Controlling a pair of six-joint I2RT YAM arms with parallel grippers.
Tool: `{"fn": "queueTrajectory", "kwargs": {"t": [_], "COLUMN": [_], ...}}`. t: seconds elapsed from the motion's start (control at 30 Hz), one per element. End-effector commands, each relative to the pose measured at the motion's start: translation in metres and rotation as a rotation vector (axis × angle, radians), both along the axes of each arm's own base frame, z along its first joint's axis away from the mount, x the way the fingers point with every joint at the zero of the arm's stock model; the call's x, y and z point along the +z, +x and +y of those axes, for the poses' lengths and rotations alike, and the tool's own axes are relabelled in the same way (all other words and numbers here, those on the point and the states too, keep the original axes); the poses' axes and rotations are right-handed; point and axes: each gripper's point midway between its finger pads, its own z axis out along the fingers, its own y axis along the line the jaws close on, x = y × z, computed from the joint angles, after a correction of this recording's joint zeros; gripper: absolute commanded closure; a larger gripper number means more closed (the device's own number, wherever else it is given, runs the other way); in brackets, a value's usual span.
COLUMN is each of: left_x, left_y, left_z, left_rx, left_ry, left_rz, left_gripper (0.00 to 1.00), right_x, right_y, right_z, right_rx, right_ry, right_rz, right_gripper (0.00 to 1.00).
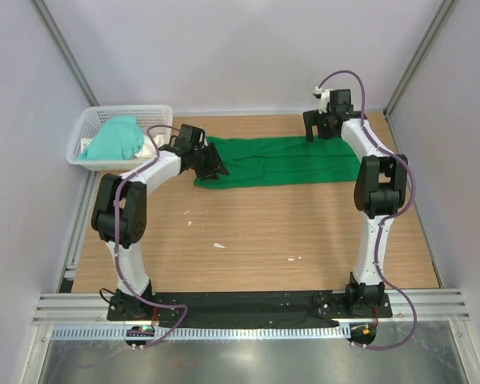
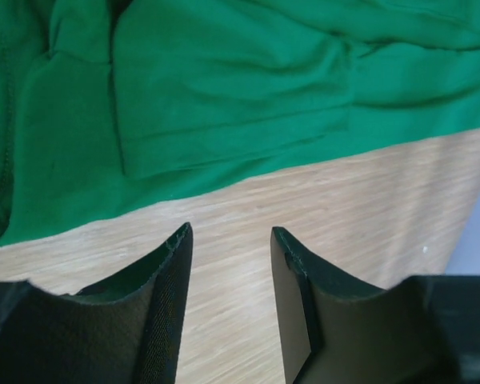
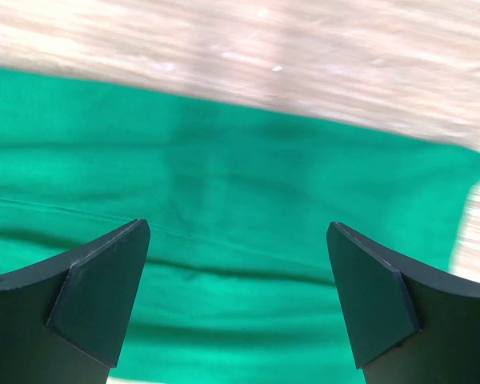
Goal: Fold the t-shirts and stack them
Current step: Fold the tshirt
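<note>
Across far side of wooden table (image 1: 256, 232): deep green fabric t-shirt (image 1: 280, 160), long axis left-right; left gripper (image 2: 228, 236) at left end, right gripper (image 3: 236, 228) over right end, both jaws apart, empty.

Near half of the surface (image 1: 248, 240): bare wood with a few white scraps (image 1: 218, 245), open passage left to right. Far strip: green t-shirt (image 1: 280, 160) lying flat and low. Far-left corner: blocked by white basket (image 1: 128, 110), mint t-shirt (image 1: 116, 138) heaped above its rim. Left gripper (image 1: 214, 166) stands at the green shirt's left end, right gripper (image 1: 318, 132) over its far-right end; clear room between them. Walls (image 1: 240, 56) enclose left, right and far sides.
</note>
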Motion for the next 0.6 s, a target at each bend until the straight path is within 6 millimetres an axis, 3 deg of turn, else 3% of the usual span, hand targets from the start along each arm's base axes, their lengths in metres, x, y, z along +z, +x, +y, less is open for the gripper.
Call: {"fn": "queueTrajectory", "kwargs": {"t": [0.0,0.13,0.3,0.43,0.57], "left_x": [-0.023,-0.050,-0.064,-0.074,-0.082], "left_y": [0.017,0.025,0.036,0.043,0.041], "left_z": [0.007,0.009,0.014,0.023,0.035], "left_rx": [0.088,0.091,0.080,0.027,-0.019], "left_ry": [0.076,0.135,0.209,0.300,0.367], "left_rz": [0.013,0.062,0.094,0.118,0.153], "left_gripper": [0.54,0.53,0.52,0.52,0.52], "right_x": [-0.008,-0.028,-0.061,-0.086,-0.094], "right_y": [0.013,0.009,-0.008,-0.039,-0.074], "right_z": [0.015,0.019,0.010,0.001,-0.003], "right_rx": [0.029,0.017,-0.032,-0.062,-0.120], "right_ry": [0.029,-0.003,-0.052,-0.093,-0.075], "right_rz": [-0.022,0.016,0.108,0.209,0.284], "right_gripper": [0.01,0.00,0.00,0.00,0.00]}}
